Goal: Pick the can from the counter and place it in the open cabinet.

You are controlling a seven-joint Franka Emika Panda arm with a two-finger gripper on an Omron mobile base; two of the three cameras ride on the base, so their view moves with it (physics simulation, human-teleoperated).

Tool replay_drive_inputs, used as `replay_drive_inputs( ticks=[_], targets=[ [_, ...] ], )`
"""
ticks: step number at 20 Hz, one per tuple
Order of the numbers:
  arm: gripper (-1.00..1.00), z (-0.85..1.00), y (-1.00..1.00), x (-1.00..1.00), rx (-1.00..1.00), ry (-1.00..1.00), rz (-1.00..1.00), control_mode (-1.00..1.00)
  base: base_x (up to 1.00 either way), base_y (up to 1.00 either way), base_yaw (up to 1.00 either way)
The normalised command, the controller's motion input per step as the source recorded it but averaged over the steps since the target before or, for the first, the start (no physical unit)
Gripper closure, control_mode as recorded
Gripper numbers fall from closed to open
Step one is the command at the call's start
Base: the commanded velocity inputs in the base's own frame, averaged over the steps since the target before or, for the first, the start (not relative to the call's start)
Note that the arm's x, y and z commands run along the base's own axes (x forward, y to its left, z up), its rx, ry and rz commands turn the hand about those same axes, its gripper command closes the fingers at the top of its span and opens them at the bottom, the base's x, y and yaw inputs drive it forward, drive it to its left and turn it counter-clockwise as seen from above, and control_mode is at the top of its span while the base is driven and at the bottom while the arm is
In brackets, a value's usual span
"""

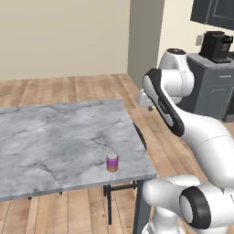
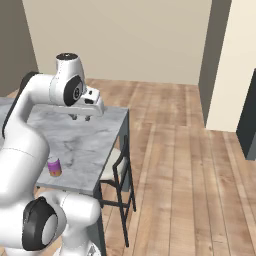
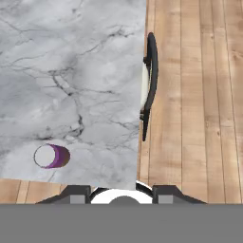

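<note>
So the can (image 1: pixel 112 162) is standing upright on the counter (image 1: pixel 55 137), close to the near right corner, a little in from the front edge and the right edge. Purple body, orange band at the bottom, pale top. In the hand view you look down on its pale top (image 3: pixel 49 156), sitting near the lower left.

The gripper (image 2: pixel 80 117) hangs well above the counter, over by the right edge and further back than the can, not touching anything. Nothing is between the fingers. They look to sit a bit apart, but honestly I can't tell how wide from these shots.

There's a dark chair (image 3: pixel 149 80) tucked in at the counter's right edge. A black coffee machine (image 1: pixel 216 46) sits on a grey base cabinet (image 1: pixel 215 87) in the back right, with a dark wall cabinet (image 1: pixel 215 13) above it.
</note>
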Motion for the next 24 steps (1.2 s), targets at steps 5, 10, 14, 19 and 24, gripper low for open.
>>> replay_drive_inputs(
  ticks=[5, 10, 14, 19, 24],
  targets=[
    [-1.00, -0.05, 0.00, -0.12, 0.00, -0.14, 0.03, -1.00, 0.00, 0.00, 0.00],
    [-1.00, -0.20, -0.02, -0.44, 0.00, -0.25, 0.42, -1.00, 0.00, 0.00, 0.00],
    [-1.00, -0.32, -0.02, -0.34, 0.04, -0.06, 0.83, -1.00, 0.00, 0.00, 0.00],
    [-1.00, -0.32, -0.04, -0.17, 0.17, -0.02, 0.95, -1.00, 0.00, 0.00, 0.00],
    [-1.00, -0.25, -0.01, -0.01, 0.15, -0.02, 0.87, -1.00, 0.00, 0.00, 0.00]
  ],
)
